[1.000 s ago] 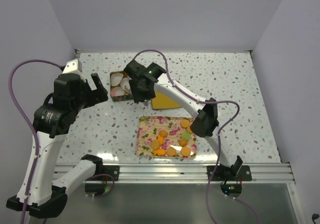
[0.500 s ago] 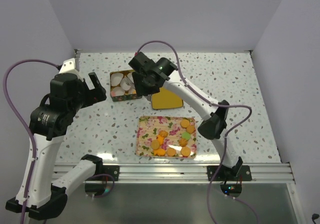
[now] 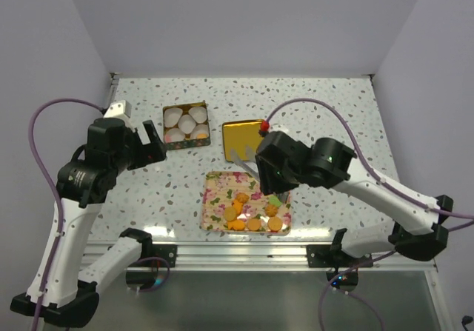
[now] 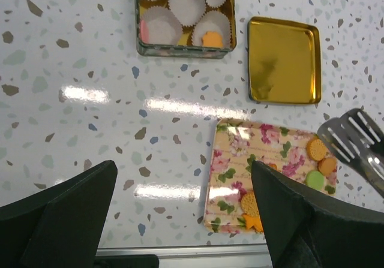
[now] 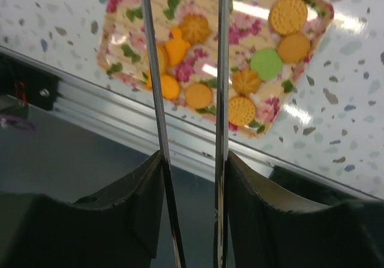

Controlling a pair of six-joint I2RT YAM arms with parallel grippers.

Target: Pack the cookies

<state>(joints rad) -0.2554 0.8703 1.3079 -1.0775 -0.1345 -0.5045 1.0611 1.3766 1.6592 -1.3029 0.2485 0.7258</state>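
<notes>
Speckled tabletop [image 3: 333,109] spreads under both arms. Most cookies [image 3: 255,211] lie on the right half of the floral tray [image 3: 217,201], lower centre of the top view. One orange cookie [image 4: 211,38] sits in a paper cup [image 3: 187,124] inside the tin [image 3: 185,144] at upper left of centre, and a gold lid [image 3: 241,132] lies just right of it.

Half a second ago the right gripper [image 5: 192,160] reached over the tin. Now it has swung back to mid-frame above the tray's top edge, leaving the tin uncovered. It is clenched on metal tongs [image 4: 354,137], whose blades stand apart and hold nothing. The left gripper [image 4: 183,178], released, has shifted slightly lower, left of the tin.
</notes>
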